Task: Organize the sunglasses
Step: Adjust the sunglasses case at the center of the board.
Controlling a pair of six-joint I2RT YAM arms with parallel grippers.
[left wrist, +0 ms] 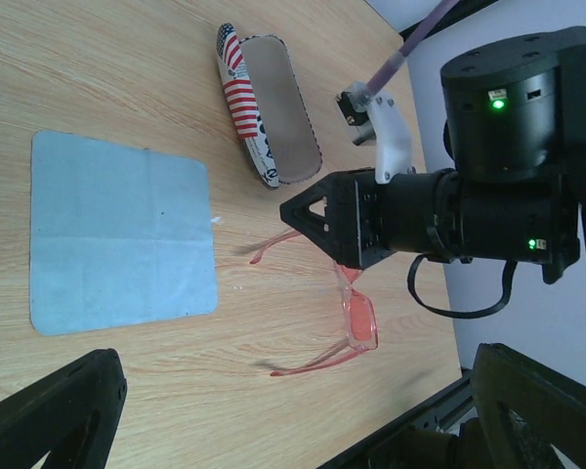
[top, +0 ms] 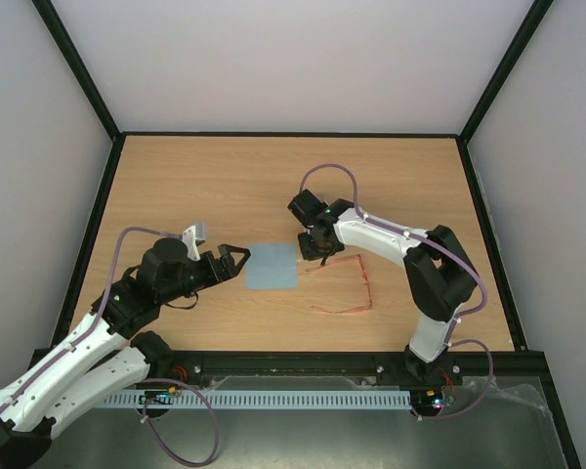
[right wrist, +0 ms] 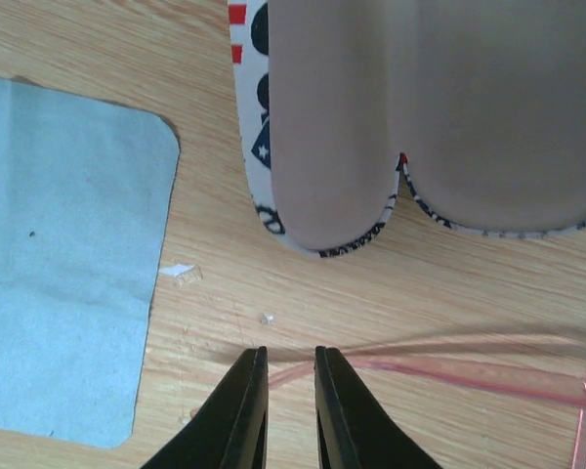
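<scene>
Right gripper (right wrist: pixel 290 357), jaws a sliver apart, straddles one temple tip of the sunglasses (right wrist: pixel 469 375); pinched or not, I cannot tell. Grasping step, I'd say; next, lift gently toward the flag-patterned case (right wrist: pixel 322 117).

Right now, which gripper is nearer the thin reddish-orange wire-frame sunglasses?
Right. The right gripper is at one temple tip of the thin reddish-orange sunglasses; the left gripper, open, sits across the light blue square cloth from them.
</scene>
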